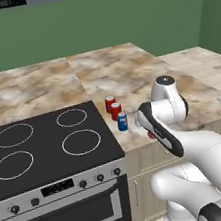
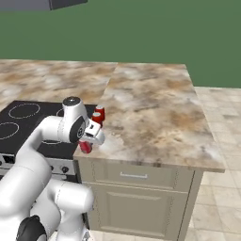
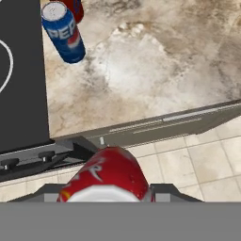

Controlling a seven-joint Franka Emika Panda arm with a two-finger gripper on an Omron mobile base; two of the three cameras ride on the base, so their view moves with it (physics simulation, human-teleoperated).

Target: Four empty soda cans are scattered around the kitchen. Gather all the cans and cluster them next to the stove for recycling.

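kid: cans first! where is the red can (image 3: 106, 176) now?

mum: it sits in the gripper (image 2: 89, 141), pinched tight between the two fingers. it hangs just past the front edge of the counter (image 2: 155, 117), high above the floor tiles, not over the top yet.

kid: and the other cans?

mum: three stand close together on the counter, right beside the stove (image 1: 42, 143). two red cans (image 1: 113, 107) are at the back and a blue can (image 1: 122, 121) is in front of them, nearest the hand.

kid: so which way does the hand have to go?

mum: i think away from us, over the edge and onto the counter. the group lies ahead of the hand and a little toward the stove side. the bare spot just next to the blue can looks like the place.

kid: is the red can standing up?

mum: it looks nearly upright in the hand, silver top up, same as the others. i would say it only needs to be set down straight, close to the blue one, without knocking it.
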